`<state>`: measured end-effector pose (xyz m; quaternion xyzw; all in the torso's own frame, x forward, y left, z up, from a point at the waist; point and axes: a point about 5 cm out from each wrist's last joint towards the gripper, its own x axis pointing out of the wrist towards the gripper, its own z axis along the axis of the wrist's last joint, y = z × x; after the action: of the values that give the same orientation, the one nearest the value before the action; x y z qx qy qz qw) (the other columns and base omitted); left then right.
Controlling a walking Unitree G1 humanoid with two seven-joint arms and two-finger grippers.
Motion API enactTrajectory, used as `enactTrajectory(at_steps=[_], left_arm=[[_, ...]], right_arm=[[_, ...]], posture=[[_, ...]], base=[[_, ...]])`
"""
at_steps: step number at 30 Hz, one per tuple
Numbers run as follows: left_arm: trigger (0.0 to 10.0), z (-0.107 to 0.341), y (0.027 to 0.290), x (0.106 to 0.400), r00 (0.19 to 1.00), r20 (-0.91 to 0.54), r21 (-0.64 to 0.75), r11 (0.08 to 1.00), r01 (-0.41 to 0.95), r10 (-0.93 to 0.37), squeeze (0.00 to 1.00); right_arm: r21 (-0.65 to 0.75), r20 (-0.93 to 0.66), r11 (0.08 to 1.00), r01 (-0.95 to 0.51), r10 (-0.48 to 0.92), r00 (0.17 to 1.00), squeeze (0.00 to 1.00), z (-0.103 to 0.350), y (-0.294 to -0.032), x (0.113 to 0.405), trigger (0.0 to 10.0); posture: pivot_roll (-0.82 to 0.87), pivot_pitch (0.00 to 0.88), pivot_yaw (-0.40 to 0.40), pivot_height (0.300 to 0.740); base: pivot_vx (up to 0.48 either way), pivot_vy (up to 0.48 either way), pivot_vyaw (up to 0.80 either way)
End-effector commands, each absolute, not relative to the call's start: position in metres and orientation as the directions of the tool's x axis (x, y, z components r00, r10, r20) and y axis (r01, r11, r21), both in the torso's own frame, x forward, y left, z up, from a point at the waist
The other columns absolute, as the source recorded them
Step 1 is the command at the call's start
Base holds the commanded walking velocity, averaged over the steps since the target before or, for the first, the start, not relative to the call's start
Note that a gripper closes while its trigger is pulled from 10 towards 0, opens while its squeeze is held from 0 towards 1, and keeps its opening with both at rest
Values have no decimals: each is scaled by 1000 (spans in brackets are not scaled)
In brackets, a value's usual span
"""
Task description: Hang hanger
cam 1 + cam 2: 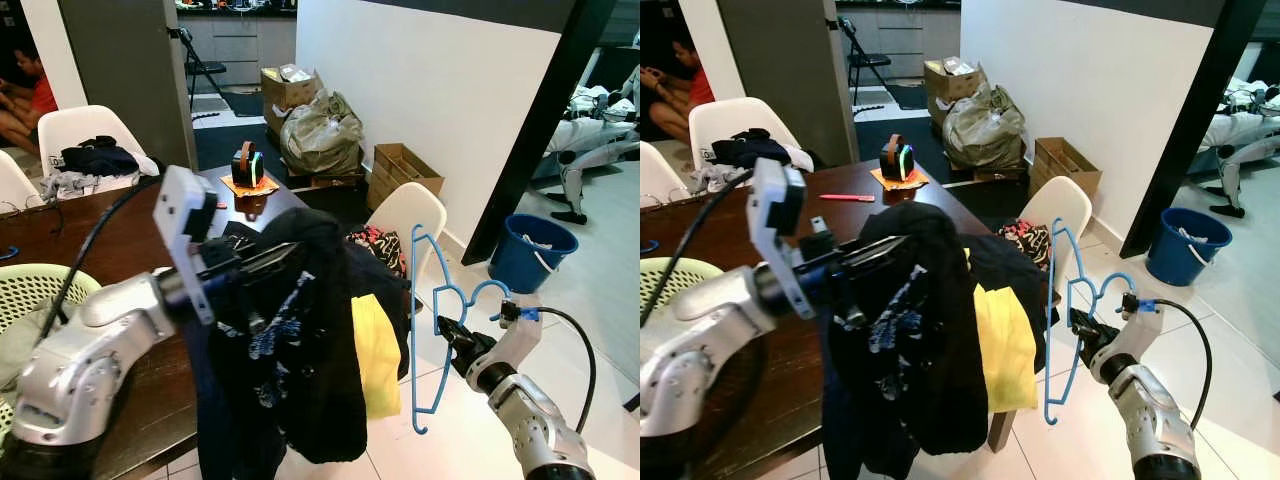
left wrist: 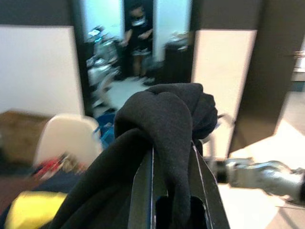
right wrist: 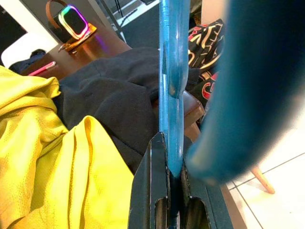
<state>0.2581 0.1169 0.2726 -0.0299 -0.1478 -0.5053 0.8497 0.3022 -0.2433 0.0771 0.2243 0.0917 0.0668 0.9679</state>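
Barely begun by the look of it: blue hanger clenched upright in the right tool beside the white chair, black garment draped over and pinched by the left tool above the surface, no rail or hook visible yet.

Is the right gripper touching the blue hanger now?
Touching. In the right wrist view, the right gripper has both fingers closed directly on the blue hanger.

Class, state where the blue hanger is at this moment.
In the left eye view the blue hanger hangs upright on the robot's right, clamped in the right gripper, just beside the yellow garment and in front of the white chair.
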Motion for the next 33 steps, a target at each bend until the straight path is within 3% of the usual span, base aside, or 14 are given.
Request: enactTrajectory(at_steps=[1,7,20,24,33], left_arm=[[10000,279,112,255,423,305,119,475,872,-853,0],[10000,277,100,254,422,310,114,474,873,-852,0],[10000,260,94,272,558,285,60,595,801,-780,0],[10000,255,92,276,597,281,35,630,776,-752,0],[10000,254,88,273,591,287,20,621,783,-754,0]], right_arm=[[440,-134,893,-96,171,976,0,81,-244,304,10000],[441,-129,892,-95,168,977,0,82,-244,304,10000],[445,-128,890,-95,169,977,0,81,-243,303,10000],[436,-114,891,-129,197,974,0,83,-241,303,10000],[462,-60,866,-191,245,968,0,93,-237,303,10000]], posture=[[10,0,-57,740],[9,0,-56,740],[5,0,-47,740],[8,0,-49,740],[8,0,-49,740]], base=[[0,0,0],[-314,0,0],[-19,0,0],[0,-364,0],[0,-445,787]])
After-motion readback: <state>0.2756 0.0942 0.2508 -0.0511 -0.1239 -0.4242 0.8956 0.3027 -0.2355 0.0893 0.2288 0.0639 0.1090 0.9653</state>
